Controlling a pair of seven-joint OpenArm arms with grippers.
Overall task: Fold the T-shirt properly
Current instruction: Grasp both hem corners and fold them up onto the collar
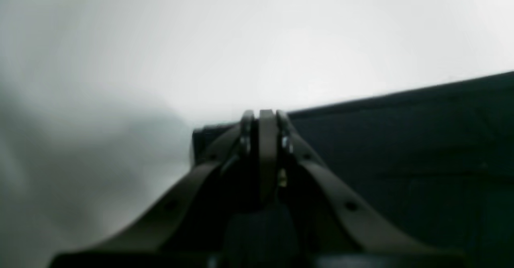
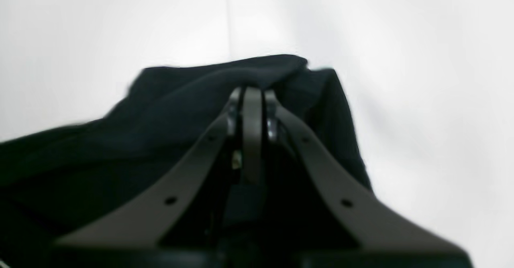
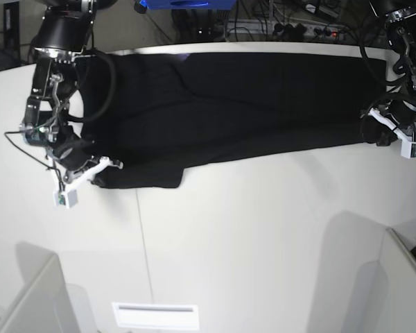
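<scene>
T-shirt (image 3: 229, 111) spans the upper half of the base frame, a long black band on the white table (image 3: 263, 243). My right gripper (image 2: 253, 93) is pinched onto its bunched corner at frame left. My left gripper (image 1: 267, 117), jaws together, clamps its edge at frame right.

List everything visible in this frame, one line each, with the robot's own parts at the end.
T-shirt: one, black, spread in a long band across the far half of the table, both ends pinched.
Table: one, white, filling most of the base view.
Cables and equipment: several, dark, beyond the table's far edge.
Blue object: one, beyond the far edge.
Left gripper: one, jaws shut on the T-shirt's end, base view's right.
Right gripper: one, jaws shut on the T-shirt's other end.
</scene>
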